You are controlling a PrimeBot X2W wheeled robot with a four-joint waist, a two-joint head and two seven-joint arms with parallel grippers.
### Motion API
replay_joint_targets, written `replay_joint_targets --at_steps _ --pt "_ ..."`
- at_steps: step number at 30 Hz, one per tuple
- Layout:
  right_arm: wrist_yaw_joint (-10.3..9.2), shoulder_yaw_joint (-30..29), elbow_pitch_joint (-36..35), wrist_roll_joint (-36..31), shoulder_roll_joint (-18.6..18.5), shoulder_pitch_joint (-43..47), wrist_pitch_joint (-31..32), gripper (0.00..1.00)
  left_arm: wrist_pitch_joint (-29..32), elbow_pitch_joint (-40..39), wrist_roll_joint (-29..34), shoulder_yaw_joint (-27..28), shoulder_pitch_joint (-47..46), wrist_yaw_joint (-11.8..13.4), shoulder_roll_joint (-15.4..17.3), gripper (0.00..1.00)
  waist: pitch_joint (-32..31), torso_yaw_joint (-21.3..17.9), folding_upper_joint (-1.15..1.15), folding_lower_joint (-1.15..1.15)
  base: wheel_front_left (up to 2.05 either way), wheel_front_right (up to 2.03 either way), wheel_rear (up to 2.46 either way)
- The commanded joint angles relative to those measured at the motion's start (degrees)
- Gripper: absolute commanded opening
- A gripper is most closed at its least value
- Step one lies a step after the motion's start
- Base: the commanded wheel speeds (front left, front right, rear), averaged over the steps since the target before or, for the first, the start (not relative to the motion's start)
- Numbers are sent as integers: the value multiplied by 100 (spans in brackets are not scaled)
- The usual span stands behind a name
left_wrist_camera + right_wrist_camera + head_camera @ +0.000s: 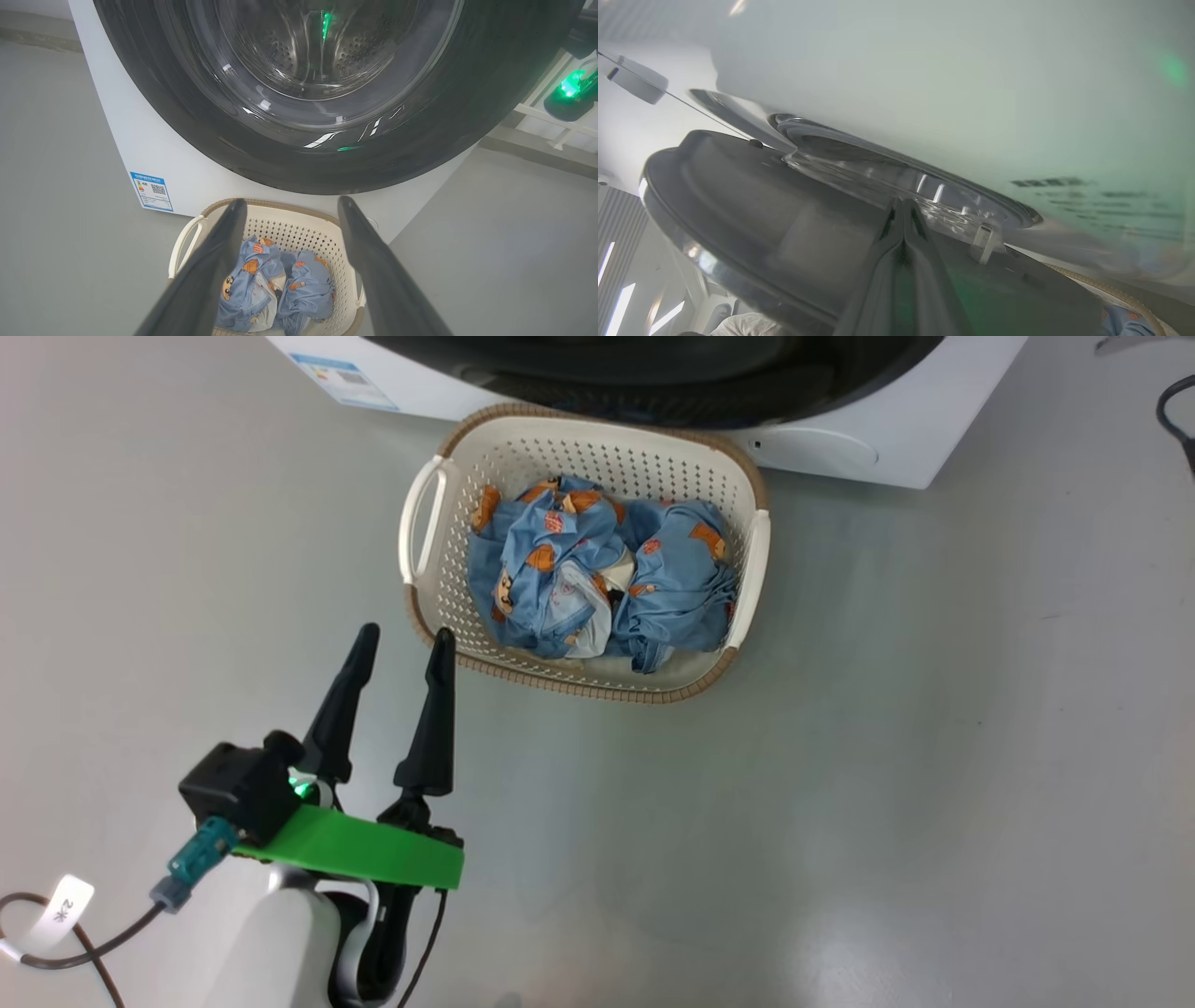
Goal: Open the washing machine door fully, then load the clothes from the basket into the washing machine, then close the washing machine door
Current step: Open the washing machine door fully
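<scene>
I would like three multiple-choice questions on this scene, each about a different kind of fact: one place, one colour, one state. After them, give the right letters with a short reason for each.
1. Where do the clothes lie?
A) in the basket
B) in the drum
C) on the floor

2. What colour is the basket's rim?
A) green
B) brown
C) black

3. How do the jaws of the left gripper stand?
A) shut on a garment
B) shut on a handle
C) open, holding nothing

Answers:
1 A: the blue fabric is heaped inside the perforated walls.
2 B: a brown woven-look band runs round the top edge.
3 C: the two dark fingers stand apart, with grey floor showing between them.
</scene>
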Motion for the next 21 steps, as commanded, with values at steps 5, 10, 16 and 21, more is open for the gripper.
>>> replay_joint_targets --at_steps 5,10,16,21 --pt "11 263 -363 -75 245 311 185 0 -36 -118 49 226 -6 -9 115 100 -135 -108 0 0 0 0 0" --pt "11 396 -555 -68 289 520 292 0 -36 -104 133 254 23 -9 115 100 -259 -195 0 0 0 0 0" --pt "11 545 -844 -18 317 882 448 0 -36 -80 227 307 116 -9 115 100 -455 -289 0 0 0 0 0" --pt "11 663 -1122 24 335 1219 569 0 -36 -63 289 345 212 -9 115 100 -621 -351 0 0 0 0 0"
